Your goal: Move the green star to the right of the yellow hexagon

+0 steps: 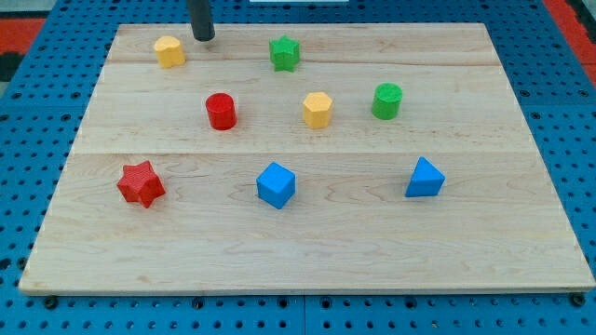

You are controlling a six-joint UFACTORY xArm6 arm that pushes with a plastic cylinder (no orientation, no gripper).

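The pale wooden worktop (307,251) sits on a blue pegboard (28,140), and its near strip and right-hand side carry no blocks, so the widest open room lies there. Farthest left, in the near-left area, the red star (141,182) lies a little in from the left edge. Beyond it, close to the far edge, sits a yellow block (169,51) whose shape I cannot settle, and just to its right my tip (203,37) rests on the board, near that block but apart from it; the arm ends in this plain dark rod, so there are no jaws here and nothing is held. The red cylinder (221,111) stands nearer than the tip and slightly to its right, in the middle band. The blue cube (276,184) lies near the centre, closer to the near edge. The green star (285,52) sits by the far edge, well to the right of my tip with bare wood between them. The yellow hexagon (318,109) lies nearer than the green star and a little to its right, apart from it. Just right of the hexagon, with a small gap, stands the green cylinder (387,100). The blue pyramid-like block (425,178) lies farthest right, nearer than the green cylinder, with open board to its right and near sides.
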